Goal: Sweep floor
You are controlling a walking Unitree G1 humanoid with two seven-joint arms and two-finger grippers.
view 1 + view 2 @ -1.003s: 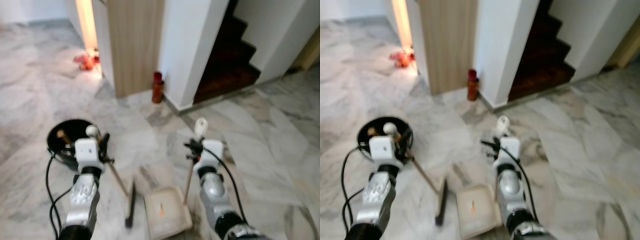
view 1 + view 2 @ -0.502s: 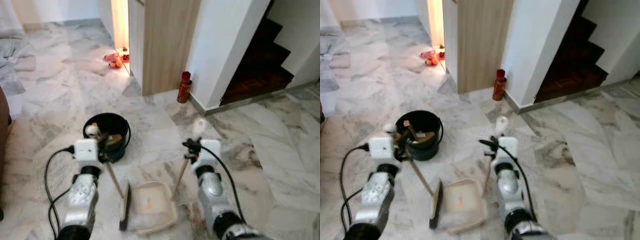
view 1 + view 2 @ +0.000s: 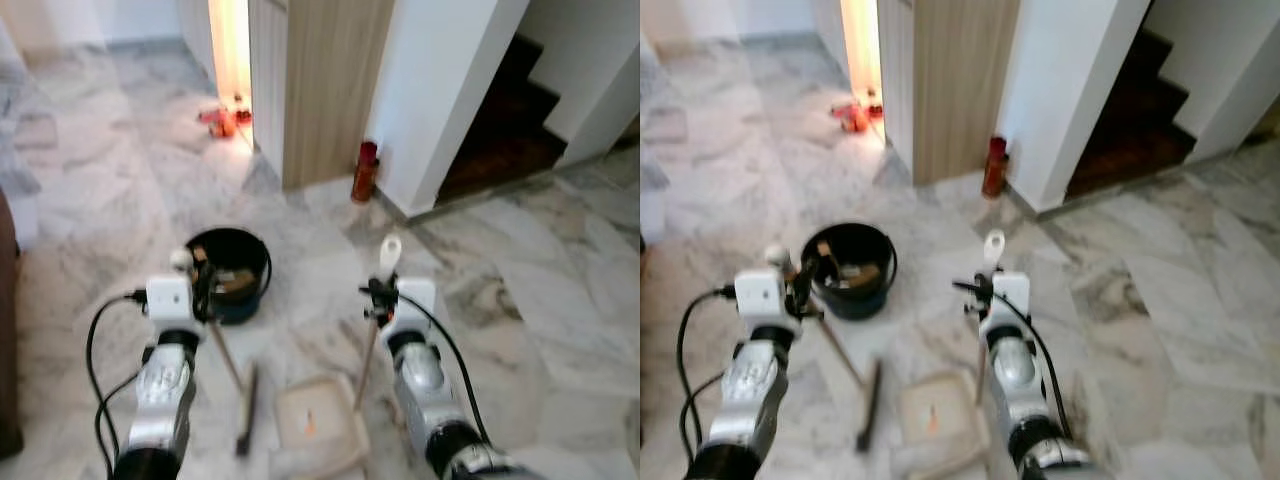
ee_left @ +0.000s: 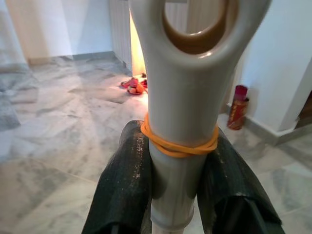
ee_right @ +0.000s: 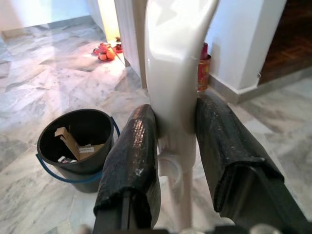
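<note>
My left gripper [image 4: 178, 190] is shut on the pale grip of a broom handle [image 4: 183, 122] that has an orange rubber band around it. The thin wooden shaft slants down to the dark broom head [image 3: 245, 410] on the marble floor. My right gripper [image 5: 178, 165] is shut on the white dustpan handle [image 3: 389, 251], which stands upright. The cream dustpan [image 3: 315, 432] rests on the floor between my arms with a small orange scrap [image 3: 309, 425] in it. A black bucket [image 3: 229, 272] holding cardboard and trash stands just ahead of my left arm.
A wooden panel [image 3: 325, 85] and a white wall corner stand ahead, with a red can [image 3: 365, 172] at their foot. Dark stairs [image 3: 505, 125] rise at the right. Red-orange things [image 3: 222, 120] lie near the lit doorway. A dark furniture edge [image 3: 8, 370] is at far left.
The camera has swung and the picture has shifted, bringing the bucket from my left to just ahead. The dustpan still sits between my arms. Both grips are unchanged.
</note>
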